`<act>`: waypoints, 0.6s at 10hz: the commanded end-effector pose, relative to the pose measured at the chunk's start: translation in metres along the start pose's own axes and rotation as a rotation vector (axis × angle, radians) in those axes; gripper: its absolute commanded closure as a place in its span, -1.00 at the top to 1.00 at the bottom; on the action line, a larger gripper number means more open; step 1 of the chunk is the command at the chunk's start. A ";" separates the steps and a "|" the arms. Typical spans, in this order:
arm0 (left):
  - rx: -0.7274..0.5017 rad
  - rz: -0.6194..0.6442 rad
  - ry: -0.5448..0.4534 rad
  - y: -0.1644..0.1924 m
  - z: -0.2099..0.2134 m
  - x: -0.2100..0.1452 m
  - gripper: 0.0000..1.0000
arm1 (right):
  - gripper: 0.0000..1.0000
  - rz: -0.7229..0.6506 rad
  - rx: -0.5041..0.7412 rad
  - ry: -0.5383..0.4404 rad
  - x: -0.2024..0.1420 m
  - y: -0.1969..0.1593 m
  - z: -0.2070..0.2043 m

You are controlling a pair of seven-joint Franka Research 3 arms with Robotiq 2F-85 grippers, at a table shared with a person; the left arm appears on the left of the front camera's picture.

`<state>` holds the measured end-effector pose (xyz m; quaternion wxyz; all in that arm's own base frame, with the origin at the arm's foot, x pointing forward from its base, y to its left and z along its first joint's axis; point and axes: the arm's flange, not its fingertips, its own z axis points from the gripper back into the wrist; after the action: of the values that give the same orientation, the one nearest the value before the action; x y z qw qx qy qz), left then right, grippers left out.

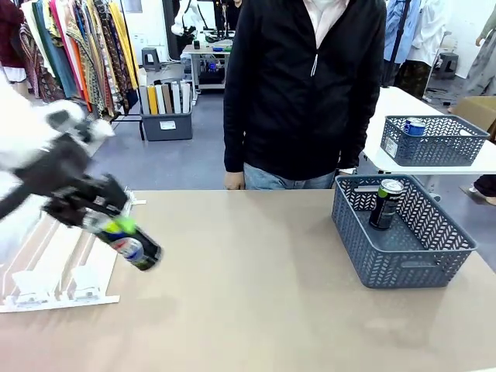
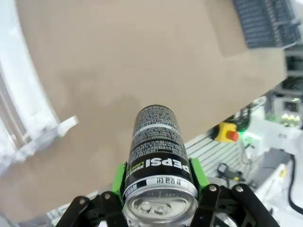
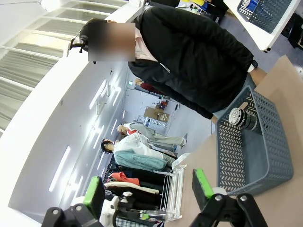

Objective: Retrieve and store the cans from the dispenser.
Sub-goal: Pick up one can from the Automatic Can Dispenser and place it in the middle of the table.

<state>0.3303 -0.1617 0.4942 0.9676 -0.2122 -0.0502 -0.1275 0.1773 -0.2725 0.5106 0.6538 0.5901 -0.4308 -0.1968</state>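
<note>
Between the green pads of the left end effector (image 1: pixel 116 230) sits a black Pepsi can (image 1: pixel 133 244), clamped across its body near the silver top. Front view shows this can tilted, base pointing down and toward the desk's middle, held clear above the tan desk (image 1: pixel 256 302). From the left wrist view, the left end effector (image 2: pixel 158 182) grips the Pepsi can (image 2: pixel 157 161) on both sides, pads (image 2: pixel 196 174) pressed against the can wall, lettering upside down, pull tab facing the camera.

Directly beneath and behind that end effector, at the desk's left edge, lies the white dispenser (image 1: pixel 46 263), its rail lanes sloping down to clear stops at the near end. No can can be made out in the lanes that show. The wrist view catches a part of the dispenser (image 2: pixel 23 118) to the left of the held can.

Well apart from the left end effector, across the desk on the right side, stands a dark grey mesh basket (image 1: pixel 403 248). One dark patterned can (image 1: pixel 384 204) stands upright inside it, toward the far wall.

On a separate white table behind, a second mesh basket (image 1: pixel 434 141) holds a blue can (image 1: pixel 415 126).

Right end effector (image 3: pixel 149 189): fingers spread wide, nothing between them. Beyond its fingers the mesh basket (image 3: pixel 265 156) and its can (image 3: pixel 242 118) appear, with a person in a black jacket (image 3: pixel 189 61) past them.

That person (image 1: pixel 306 85) stands at the desk's far edge.
</note>
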 end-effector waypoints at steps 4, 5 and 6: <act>0.247 -0.119 0.078 -0.097 -0.114 0.075 -1.00 | 1.00 0.027 0.025 -0.019 0.003 0.001 -0.003; 0.346 -0.142 0.087 -0.110 -0.142 0.077 -1.00 | 1.00 0.027 0.025 -0.019 0.003 0.001 -0.003; 0.431 -0.162 0.038 -0.118 -0.159 0.079 -1.00 | 1.00 0.027 0.025 -0.019 0.003 0.001 -0.003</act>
<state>0.3731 -0.3360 0.4072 0.9750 -0.0441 -0.0488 -0.2120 0.1772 -0.2726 0.5106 0.6537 0.5901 -0.4309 -0.1969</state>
